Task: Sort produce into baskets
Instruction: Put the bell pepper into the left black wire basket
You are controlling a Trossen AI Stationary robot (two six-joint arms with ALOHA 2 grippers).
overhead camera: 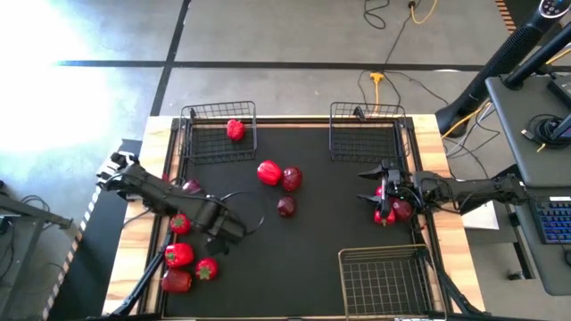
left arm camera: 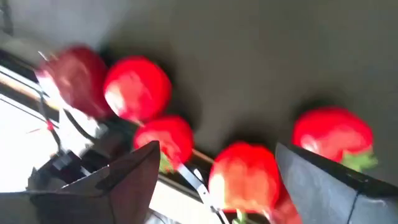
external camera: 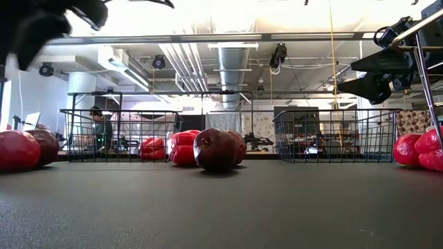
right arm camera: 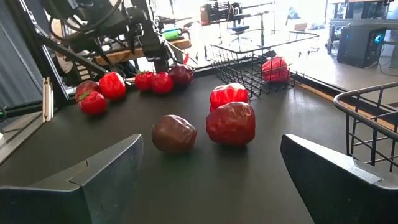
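Glossy round tomatoes – smooth, green-topped – beside wire-mesh baskets.

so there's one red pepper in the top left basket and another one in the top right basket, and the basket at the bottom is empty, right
Not quite. The high view shows the top right basket holds nothing. The only basketed piece is the red pepper in the top left basket. The bottom basket is indeed empty.
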